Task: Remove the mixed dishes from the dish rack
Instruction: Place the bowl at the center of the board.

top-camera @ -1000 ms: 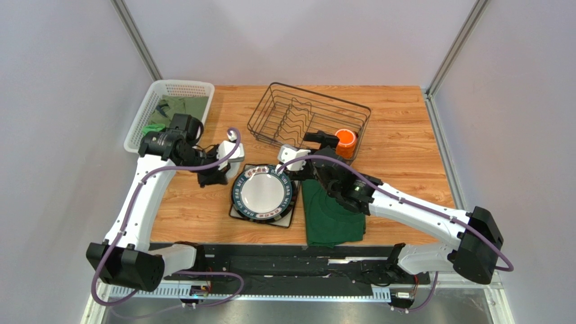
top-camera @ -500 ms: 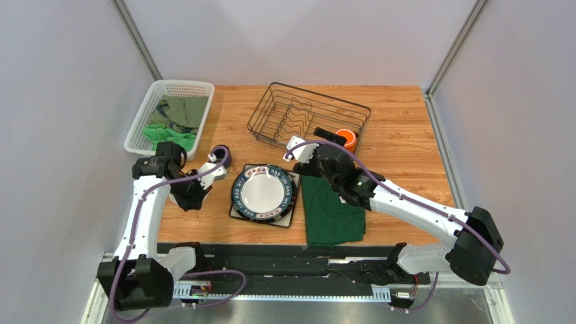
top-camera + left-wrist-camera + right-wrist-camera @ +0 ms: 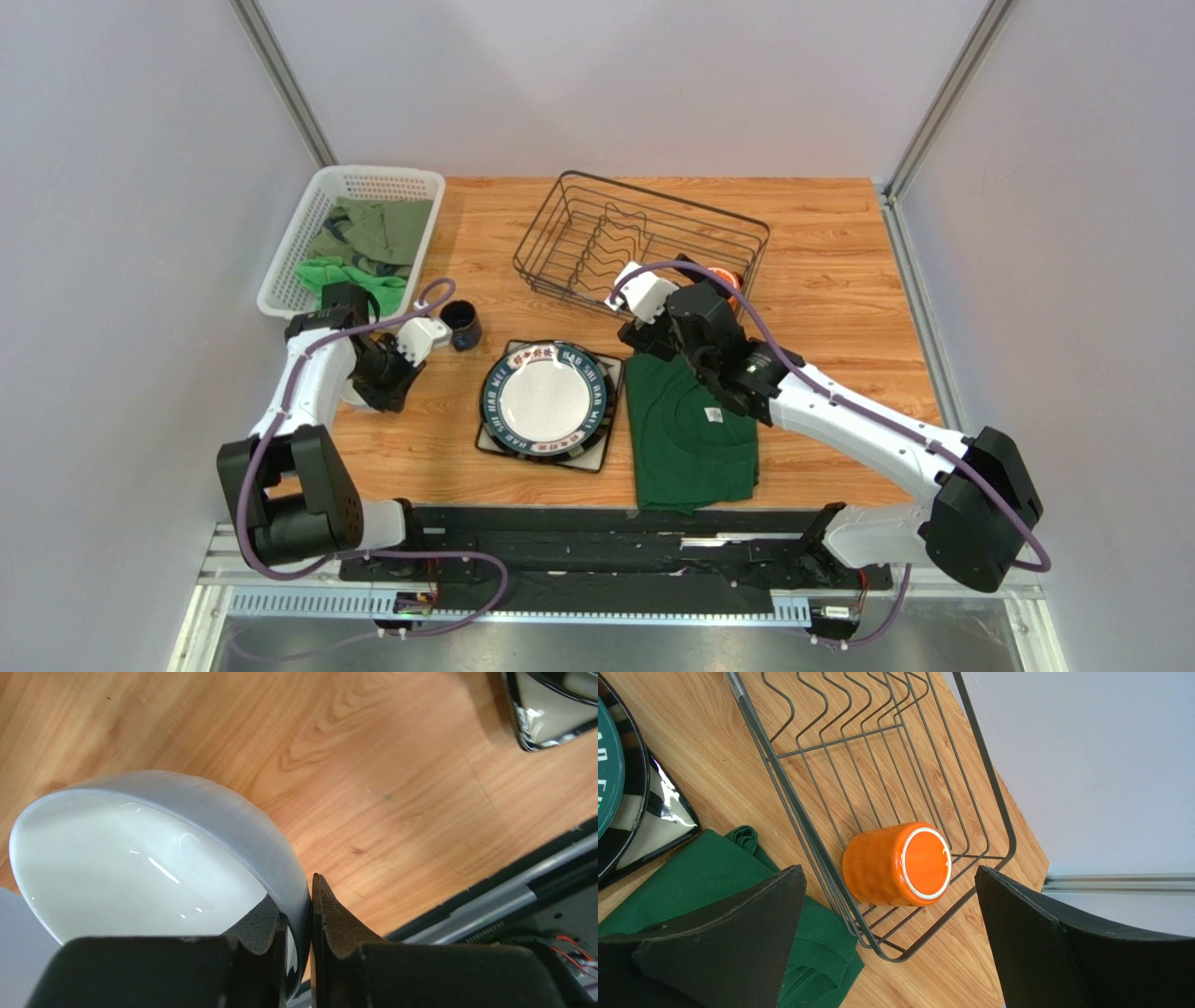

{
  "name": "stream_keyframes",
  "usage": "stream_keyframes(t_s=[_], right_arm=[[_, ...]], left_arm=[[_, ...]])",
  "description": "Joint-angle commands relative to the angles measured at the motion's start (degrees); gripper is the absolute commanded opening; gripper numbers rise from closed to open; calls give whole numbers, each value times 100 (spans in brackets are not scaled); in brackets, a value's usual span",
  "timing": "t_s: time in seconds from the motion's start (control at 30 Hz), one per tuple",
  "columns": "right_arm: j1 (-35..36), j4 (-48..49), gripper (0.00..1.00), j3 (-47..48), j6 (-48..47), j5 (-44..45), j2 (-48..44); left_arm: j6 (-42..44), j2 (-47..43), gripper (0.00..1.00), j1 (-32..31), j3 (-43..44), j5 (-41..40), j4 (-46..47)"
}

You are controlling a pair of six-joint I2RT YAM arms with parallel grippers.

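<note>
Wood-grain table (image 3: 842, 280) between pale grey walls carries the dish rack (image 3: 617, 241) toward its far side. One orange mug (image 3: 896, 864) stands upside down in the rack's right near corner, its base turned up toward the right wrist camera.

The right gripper (image 3: 889, 870) hangs above that mug with its fingers spread as wide as they go. In the wrist view one dark finger sits left of the mug over the rack's near wire and the other well to its right, neither touching it. The right arm reaches from its base at the near right corner diagonally across a green cloth (image 3: 694, 434), with its wrist at the rack's near edge.

The left gripper (image 3: 298, 917) is clamped on the rim of a white bowl (image 3: 140, 861), one finger inside and one outside. The bowl is tilted over bare wood near the table's front edge; whether it touches the wood I cannot tell. The left arm is folded, its forearm running up the left side and the wrist bent back toward the near edge.

Just right of that wrist a dark blue mug (image 3: 460, 326) stands on the table. Farther right, a round dark-rimmed plate (image 3: 547, 399) lies on a square plate (image 3: 491, 445), beside the cloth. A white plastic basket (image 3: 326, 196) of green cloths sits at the far left.
</note>
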Motion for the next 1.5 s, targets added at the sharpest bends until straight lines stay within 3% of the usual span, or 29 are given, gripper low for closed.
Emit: stream_keyframes(t_s=[0.0, 1.1, 1.27, 1.37, 1.47], right_arm=[[-40, 204, 100, -49, 187, -67, -11], [-67, 257, 100, -234, 100, -102, 95], [-58, 265, 100, -225, 91, -93, 130], [-58, 265, 100, -234, 82, -76, 148], [-58, 274, 100, -217, 108, -76, 157]], left_arm=[[-317, 201, 0, 52, 42, -201, 822], [-705, 817, 0, 43, -397, -105, 1307], [-687, 632, 5, 43, -582, -149, 1298], [-687, 492, 15, 43, -617, -62, 1236], [-696, 386, 18, 17, -652, -26, 1149]])
